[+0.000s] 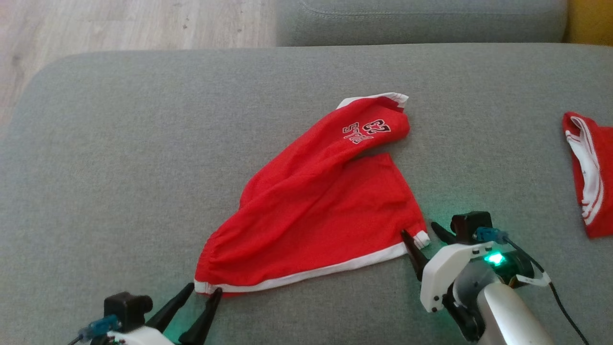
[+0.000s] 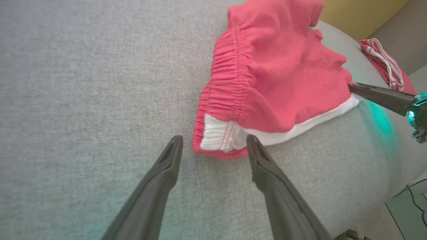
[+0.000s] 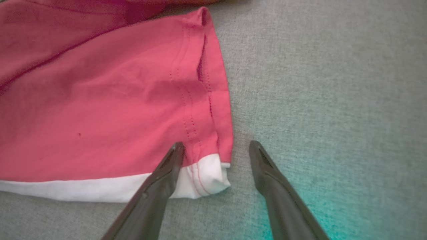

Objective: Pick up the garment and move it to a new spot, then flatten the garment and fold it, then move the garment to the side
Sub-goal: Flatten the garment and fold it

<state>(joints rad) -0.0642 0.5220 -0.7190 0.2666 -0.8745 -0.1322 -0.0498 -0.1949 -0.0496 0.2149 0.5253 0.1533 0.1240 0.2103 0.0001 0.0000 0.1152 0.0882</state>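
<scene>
The garment (image 1: 316, 201), red shorts with white trim and a dark print on one leg, lies loosely spread on the grey cushion (image 1: 119, 143). My left gripper (image 1: 203, 290) is open at its near-left corner, where the white-lined waistband (image 2: 220, 135) sits just past the open left gripper (image 2: 215, 141). My right gripper (image 1: 421, 234) is open at the near-right corner. There the white hem corner (image 3: 205, 175) lies between the two fingers of the open right gripper (image 3: 215, 146), with one finger (image 3: 166, 170) over the cloth. Nothing is gripped.
A second red and white cloth (image 1: 589, 172) lies at the cushion's right edge, also visible as a striped cloth (image 2: 383, 65) in the left wrist view. Another grey cushion (image 1: 421, 19) stands behind. Wooden floor (image 1: 119, 24) shows at the far left.
</scene>
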